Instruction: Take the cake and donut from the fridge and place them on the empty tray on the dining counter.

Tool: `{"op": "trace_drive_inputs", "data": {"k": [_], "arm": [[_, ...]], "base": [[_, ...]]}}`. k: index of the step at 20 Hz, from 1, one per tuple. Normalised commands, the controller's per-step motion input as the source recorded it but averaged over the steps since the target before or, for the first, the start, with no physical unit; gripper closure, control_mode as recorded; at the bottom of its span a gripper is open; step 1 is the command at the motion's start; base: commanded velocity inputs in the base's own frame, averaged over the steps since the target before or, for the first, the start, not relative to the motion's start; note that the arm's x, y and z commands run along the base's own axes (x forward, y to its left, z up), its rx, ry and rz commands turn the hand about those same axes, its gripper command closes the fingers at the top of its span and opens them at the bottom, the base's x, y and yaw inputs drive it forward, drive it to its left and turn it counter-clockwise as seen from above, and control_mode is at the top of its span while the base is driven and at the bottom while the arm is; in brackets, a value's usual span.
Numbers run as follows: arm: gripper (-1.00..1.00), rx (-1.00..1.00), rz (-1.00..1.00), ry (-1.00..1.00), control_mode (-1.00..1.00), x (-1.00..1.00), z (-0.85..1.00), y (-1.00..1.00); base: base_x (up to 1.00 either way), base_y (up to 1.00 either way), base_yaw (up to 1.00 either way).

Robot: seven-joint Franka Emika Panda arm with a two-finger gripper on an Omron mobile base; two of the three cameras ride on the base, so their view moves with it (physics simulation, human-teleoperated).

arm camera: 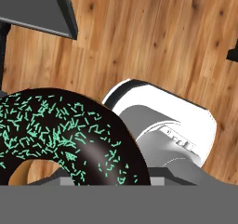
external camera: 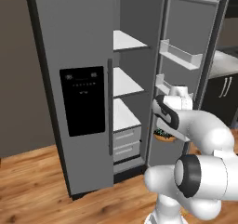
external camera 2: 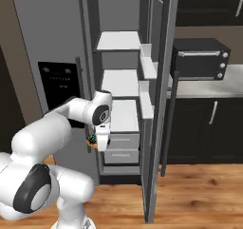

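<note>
one donut [arm camera: 69,135] clamped in the gripper [external camera: 163,135]; sprinkles plain in hand view, seemingly blurred from the base.

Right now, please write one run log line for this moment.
stage: donut out of fridge | donut: held in gripper, jaws closed on it, above wood floor | fridge: right door open, shelves bare

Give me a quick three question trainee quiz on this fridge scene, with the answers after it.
1. True or false: the right door of the fridge stands open.
2. What does the gripper hold? A cake, B donut, C tray.
3. What covers the floor below the hand?

Key:
1. True.
2. B, the donut, dark icing with green sprinkles.
3. Wood planks.
</note>
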Motion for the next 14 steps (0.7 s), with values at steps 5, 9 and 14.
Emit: {"op": "trace_drive_inputs", "data": {"k": [5, 9, 14], "arm": [[1.00, 0.00, 0.00, 0.00, 1.00, 0.00, 0.00, 0.00], [1.00, 0.00, 0.00, 0.00, 1.00, 0.00, 0.00, 0.00], [1.00, 0.00, 0.00, 0.00, 1.00, 0.00, 0.00, 0.00]], "base": [[-0.95, 0.00, 0.04], [-0.87, 0.00, 0.02], [-0.87, 0.06, 0.00]]}}
